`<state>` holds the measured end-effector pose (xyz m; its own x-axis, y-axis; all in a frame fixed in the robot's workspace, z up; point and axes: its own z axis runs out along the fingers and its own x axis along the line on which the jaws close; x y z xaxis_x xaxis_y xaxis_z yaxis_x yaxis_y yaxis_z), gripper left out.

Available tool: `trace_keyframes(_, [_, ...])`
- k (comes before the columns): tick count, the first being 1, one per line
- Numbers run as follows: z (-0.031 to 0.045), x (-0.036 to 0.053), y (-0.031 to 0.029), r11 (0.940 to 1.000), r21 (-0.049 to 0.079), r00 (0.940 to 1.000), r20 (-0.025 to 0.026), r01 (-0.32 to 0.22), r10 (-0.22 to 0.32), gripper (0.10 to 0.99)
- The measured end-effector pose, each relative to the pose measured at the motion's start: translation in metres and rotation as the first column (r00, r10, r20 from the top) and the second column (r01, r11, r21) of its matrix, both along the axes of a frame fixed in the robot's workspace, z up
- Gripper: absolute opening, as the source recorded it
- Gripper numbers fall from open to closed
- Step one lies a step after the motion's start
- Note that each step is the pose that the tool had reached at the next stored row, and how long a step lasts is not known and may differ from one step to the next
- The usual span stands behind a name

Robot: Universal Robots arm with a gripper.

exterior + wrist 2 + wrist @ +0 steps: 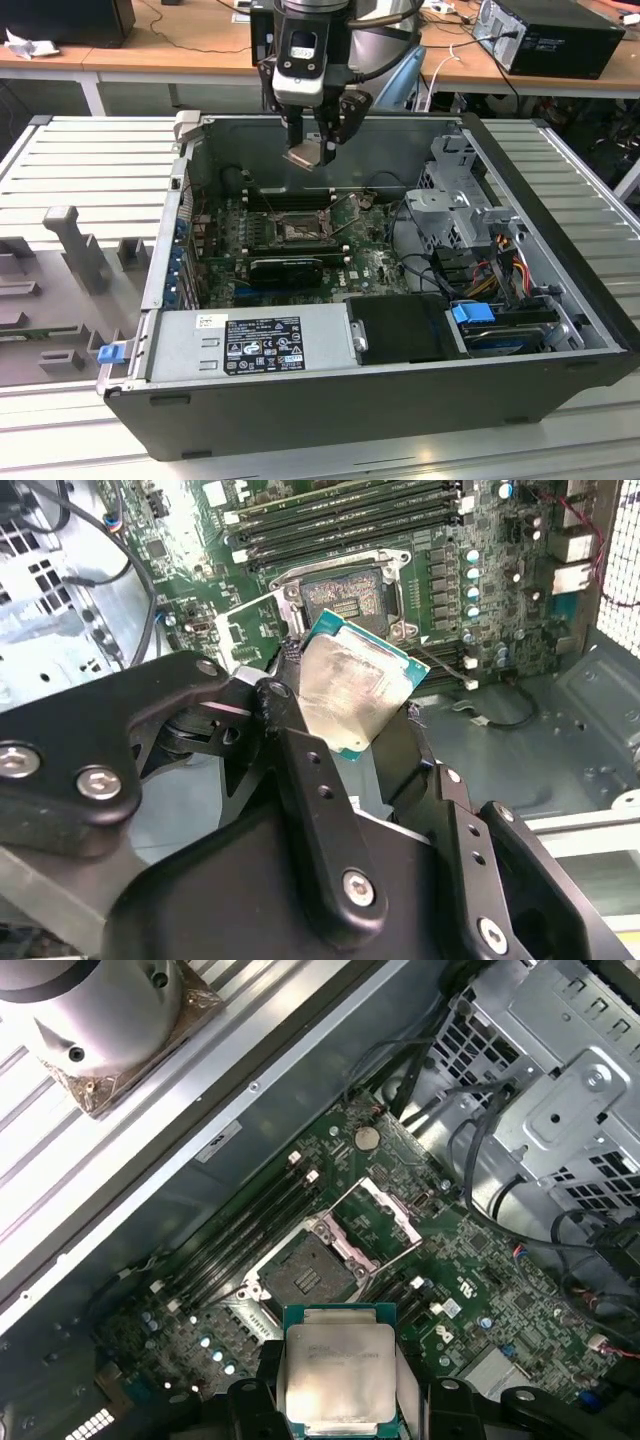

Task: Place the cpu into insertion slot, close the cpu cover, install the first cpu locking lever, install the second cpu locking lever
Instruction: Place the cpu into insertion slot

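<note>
claw (pixel 314 151): clamped on chip (pixel 338 1375) | chip: held in the air above open computer case (pixel 400 395), well clear of socket (pixel 305 1278) | socket: bare, cover (pixel 375 1215) flipped open | done: none | left: seating chip, cover, both levers

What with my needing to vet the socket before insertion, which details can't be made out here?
Underside of the cpu: faces away in both wrist views; the gripper covers its held edges.
Contacts of the insertion slot: too small in the exterior view; the cpu hides part of its rim in the second wrist view.
The locking levers: too thin to tell from the cpu cover in the first wrist view.
</note>
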<state>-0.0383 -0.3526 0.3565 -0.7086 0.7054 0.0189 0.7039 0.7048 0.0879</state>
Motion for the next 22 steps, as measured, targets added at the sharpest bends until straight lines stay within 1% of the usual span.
trace_keyframes(3, [0.0000, 0.0000, 0.0000, 0.9993, 0.000, 0.9993, 0.0000, 0.037, -0.037, 0.529])
trace_keyframes(6, [-0.0001, 0.0000, 0.0000, 0.9971, 0.000, 0.9971, -0.0001, 0.076, -0.076, 0.529])
trace_keyframes(11, [-0.0002, 0.0000, 0.0000, 0.9903, 0.000, 0.9903, 0.0000, 0.139, -0.139, 0.529])
trace_keyframes(13, [-0.0002, 0.0000, 0.0000, 0.9861, 0.000, 0.9861, 0.0000, 0.166, -0.166, 0.529])
trace_keyframes(15, [-0.0002, 0.0000, 0.0000, 0.9792, 0.000, 0.9792, 0.0000, 0.203, -0.203, 0.529])
trace_keyframes(18, [-0.0003, 0.0000, 0.0000, 0.9716, 0.000, 0.9716, 0.0000, 0.236, -0.236, 0.529])
trace_keyframes(22, [-0.0004, 0.0000, 0.0000, 0.9583, 0.000, 0.9583, 0.0000, 0.286, -0.286, 0.529])
